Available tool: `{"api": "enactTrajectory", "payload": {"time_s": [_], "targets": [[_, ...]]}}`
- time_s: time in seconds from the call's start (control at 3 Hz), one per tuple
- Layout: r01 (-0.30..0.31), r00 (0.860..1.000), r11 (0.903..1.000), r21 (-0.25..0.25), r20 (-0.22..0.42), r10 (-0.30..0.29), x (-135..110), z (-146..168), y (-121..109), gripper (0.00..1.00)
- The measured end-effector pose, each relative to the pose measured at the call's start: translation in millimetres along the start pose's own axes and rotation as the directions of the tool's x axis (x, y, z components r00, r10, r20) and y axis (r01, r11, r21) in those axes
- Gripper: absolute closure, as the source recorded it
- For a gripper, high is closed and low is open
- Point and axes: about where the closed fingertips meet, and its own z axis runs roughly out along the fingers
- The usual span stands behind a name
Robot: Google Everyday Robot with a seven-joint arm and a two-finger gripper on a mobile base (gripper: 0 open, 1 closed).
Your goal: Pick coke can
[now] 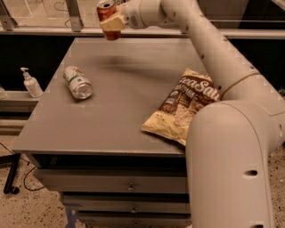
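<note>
The coke can [106, 12] is a small red can with a silver top. It is upright and held in the air above the far edge of the grey table [116, 120], near the top of the view. My gripper [111, 22] is shut on it, its cream fingers [113, 22] wrapped around the can's middle. A soft shadow lies on the table below it. My white arm reaches in from the right foreground.
A silver-and-green can [77, 82] lies on its side at the table's left. A chip bag [182, 107] lies at the right, partly behind my arm. A soap dispenser [31, 83] stands on a lower shelf left of the table. A railing runs behind the table.
</note>
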Motion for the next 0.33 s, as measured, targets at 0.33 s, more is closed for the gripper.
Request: {"api": "enactTrajectory", "payload": {"time_s": [0.33], "targets": [[-0.001,1.0,1.0,0.006,-0.001,0.001,1.7,-6.4,-3.7,1.0]]}}
